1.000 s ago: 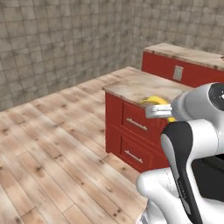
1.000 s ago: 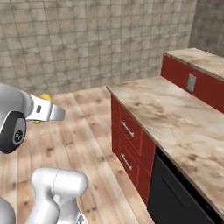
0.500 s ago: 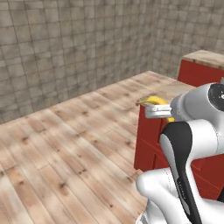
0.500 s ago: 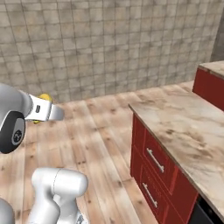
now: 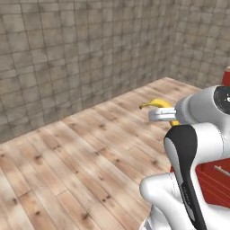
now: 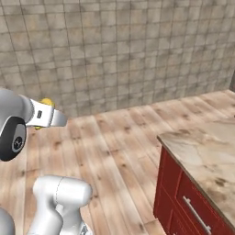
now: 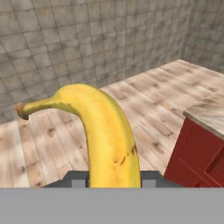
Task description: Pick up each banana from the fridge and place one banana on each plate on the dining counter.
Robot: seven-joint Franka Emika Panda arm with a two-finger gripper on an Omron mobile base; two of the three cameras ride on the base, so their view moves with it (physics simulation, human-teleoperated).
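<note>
Since half a second ago the whole picture has shifted in both base views, so the camera has moved, not the furniture. In the left base view the red cabinet with handled drawers (image 5: 214,177) has slid from the right middle of the frame down to the lower right edge, and plank floor (image 5: 76,166) and grey tiled wall (image 5: 85,49) now take the rest. In the right base view the beige marbled stone countertop (image 6: 202,149) over its red drawers has moved toward the lower right corner.

Relative to the robot, the bright yellow curved banana (image 5: 158,106) stays where it was, carried in the two-finger gripper (image 5: 162,116).

We see the white arm bent at its dark elbow in the lower right of the left base view, with the hand reaching left at mid-height, roughly level. In the right base view the hand points right from the left edge, with a bit of the banana (image 6: 45,103) showing behind it.

In the hand view the banana (image 7: 105,140) rises from the bottom centre and curves to the upper left, its stem end (image 7: 21,109) pointing left. The fingers stay clamped on its lower part, one on either side of the fruit. The countertop corner sits at the right of that view.
</note>
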